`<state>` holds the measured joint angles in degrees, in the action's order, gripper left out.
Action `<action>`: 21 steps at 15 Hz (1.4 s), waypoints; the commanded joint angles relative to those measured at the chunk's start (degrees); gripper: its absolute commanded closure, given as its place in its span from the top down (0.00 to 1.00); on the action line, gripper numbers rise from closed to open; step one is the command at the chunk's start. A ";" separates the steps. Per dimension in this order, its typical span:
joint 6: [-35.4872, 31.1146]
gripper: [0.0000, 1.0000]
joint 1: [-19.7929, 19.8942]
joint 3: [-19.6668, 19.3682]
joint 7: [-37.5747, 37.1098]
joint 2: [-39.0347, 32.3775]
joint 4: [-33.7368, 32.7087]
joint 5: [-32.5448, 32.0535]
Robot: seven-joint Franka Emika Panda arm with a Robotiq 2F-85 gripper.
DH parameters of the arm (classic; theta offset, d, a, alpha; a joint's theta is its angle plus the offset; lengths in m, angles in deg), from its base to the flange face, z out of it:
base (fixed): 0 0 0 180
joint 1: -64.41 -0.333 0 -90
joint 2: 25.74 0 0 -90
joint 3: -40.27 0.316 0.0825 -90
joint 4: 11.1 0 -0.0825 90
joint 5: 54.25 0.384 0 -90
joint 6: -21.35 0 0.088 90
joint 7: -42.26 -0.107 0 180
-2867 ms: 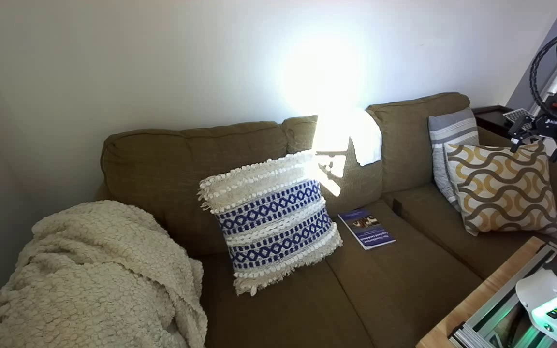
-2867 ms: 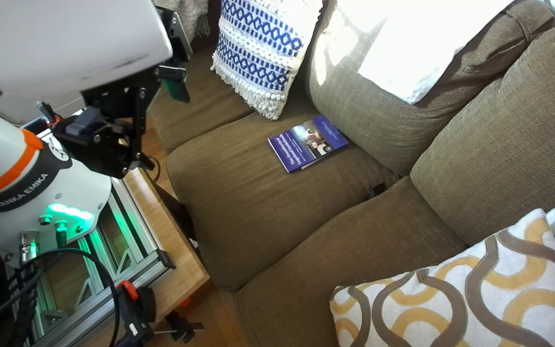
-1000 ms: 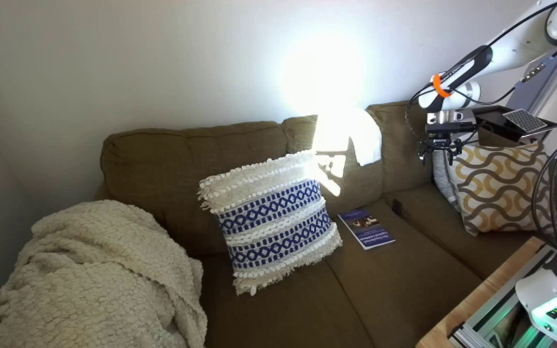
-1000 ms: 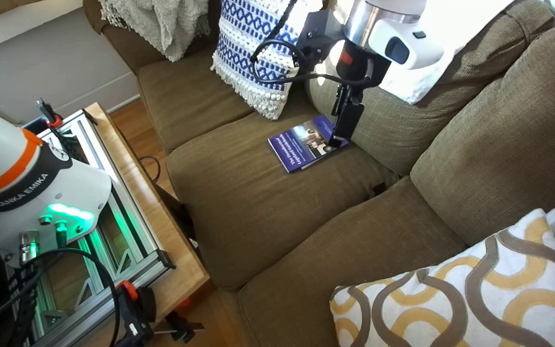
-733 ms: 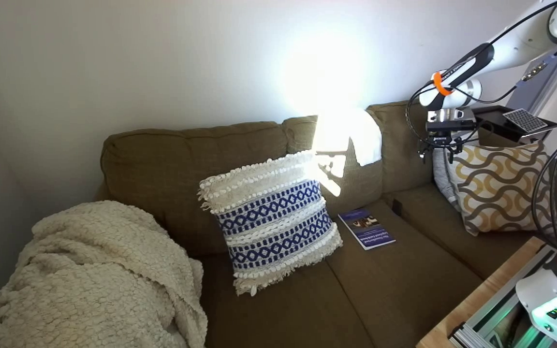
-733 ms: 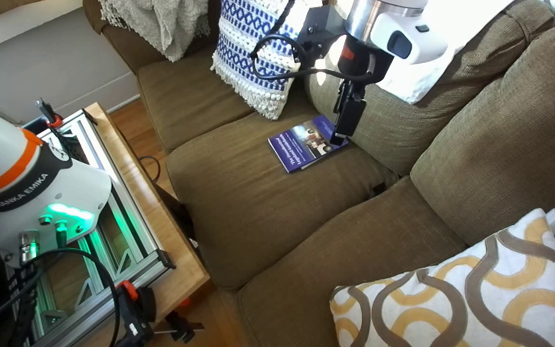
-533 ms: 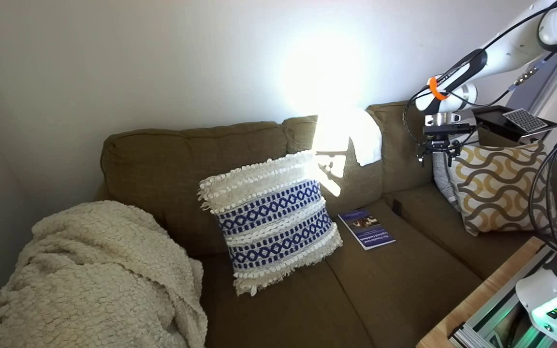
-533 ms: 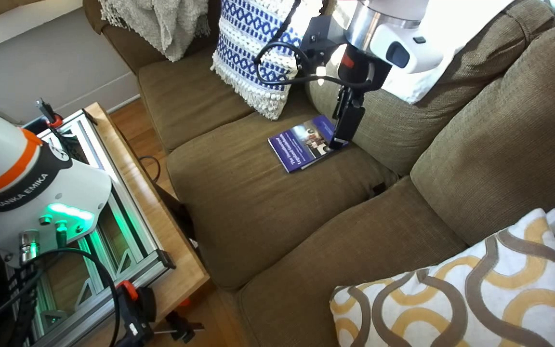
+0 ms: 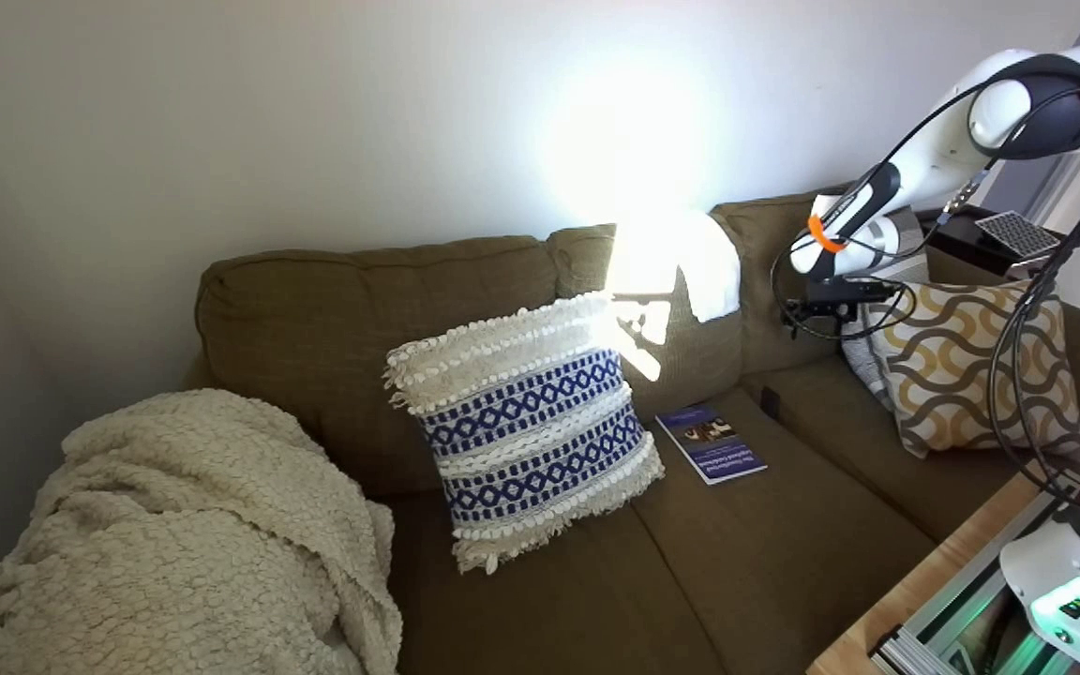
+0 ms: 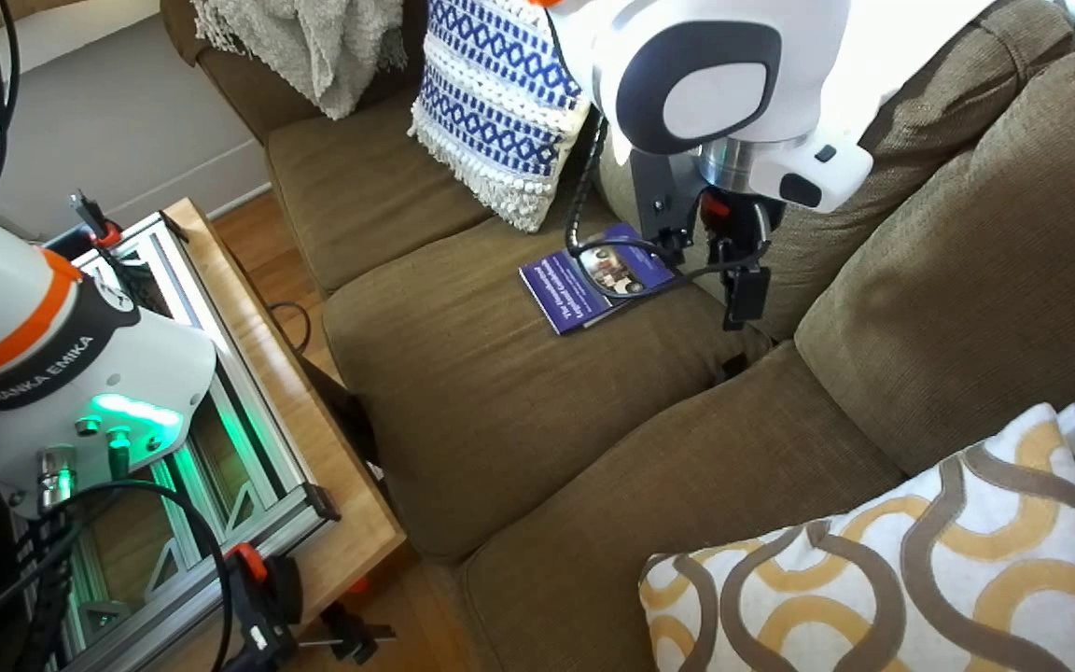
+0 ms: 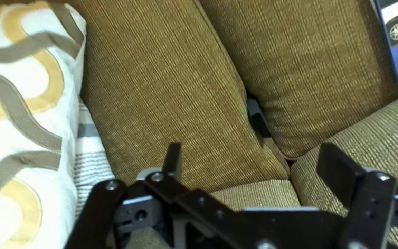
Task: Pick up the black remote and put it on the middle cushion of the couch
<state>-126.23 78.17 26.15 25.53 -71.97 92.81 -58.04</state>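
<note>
Jaws apart, empty. In my wrist view the black remote [image 11: 258, 117] lies beyond their gap, lengthwise beside the middle cushion [image 11: 302, 69].

Colour everywhere, and what a glare [image 9: 629, 141] on the wall [image 9: 334, 131]!
Here's the blue-and-white fringed pillow [image 9: 531, 431], tilted back between the bunched cream fleece blanket [image 9: 212, 525] and the purple paperback [image 9: 713, 450], which lies flat just beside it, front cover up. A white cloth [image 9: 713, 272] hangs down through the brightness. Farther along, the yellow-and-grey wavy pillow [image 9: 952, 375] leans in front of the striped pillow [image 11: 90, 152], with a dark tray table [image 9: 976, 248] beyond, a pale gridded panel [image 9: 1018, 234] lying on it. And there, in an exterior view, a red-and-black clamp [image 10: 262, 607] at the edge of the wooden bench [image 10: 360, 518]!
</note>
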 commanded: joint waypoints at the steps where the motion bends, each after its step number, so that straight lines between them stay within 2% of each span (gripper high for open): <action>1: -6.44 1.00 3.00 2.44 6.81 -6.50 -4.83 2.66; 5: -5.50 1.00 5.83 5.06 10.09 -12.17 -10.76 6.48; 6: -5.46 1.00 2.68 2.59 7.96 -8.77 -6.65 5.76; 12: -5.53 1.00 2.36 2.52 8.18 -9.26 -7.36 5.89; 17: -0.70 1.00 2.65 1.66 10.76 -18.32 -19.40 3.58; 20: 1.46 1.00 3.71 2.51 13.75 -23.41 -26.05 3.32; 21: 4.13 1.00 3.64 2.56 14.07 -25.09 -28.55 3.30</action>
<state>-127.17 80.92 28.52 37.51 -90.21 73.68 -53.93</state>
